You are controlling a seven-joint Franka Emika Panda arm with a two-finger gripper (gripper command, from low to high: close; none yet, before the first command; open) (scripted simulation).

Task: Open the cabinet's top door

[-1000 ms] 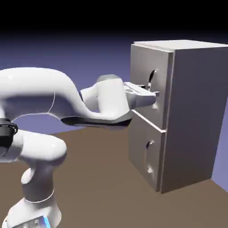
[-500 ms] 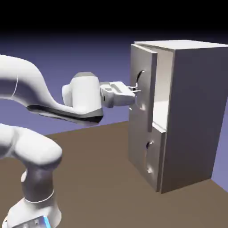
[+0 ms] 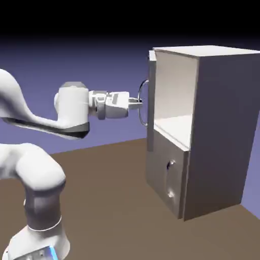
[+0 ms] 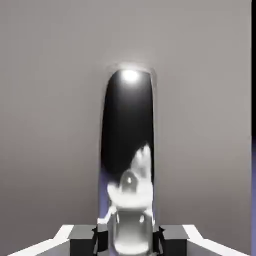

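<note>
Exterior view: grey boxy cabinet [image 3: 221, 132] fills the right half of the frame, flat satin-metal sides with sharp edges; top door [image 3: 152, 101] swung wide, seen nearly edge-on as a narrow upright slab right of centre; pale, smooth interior [image 3: 174, 91] exposed beside it. Loop handle [image 3: 141, 104], thin and curved, bows out from the door toward the exterior view's left; gripper [image 3: 136, 103] at its upper half, fingers closed in on the loop, pinching it. White glossy arm [image 3: 73, 109] with rounded shells reaches in from the left edge. Lower door [image 3: 170, 170] shut, small shiny knob-like handle [image 3: 170, 165]; brown matte floor below. Hand view: handle a broad mirror-polished strip, dark above, bright reflections below, running down between the grey fingertips [image 4: 82, 240]; matte grey door panel behind.
</note>
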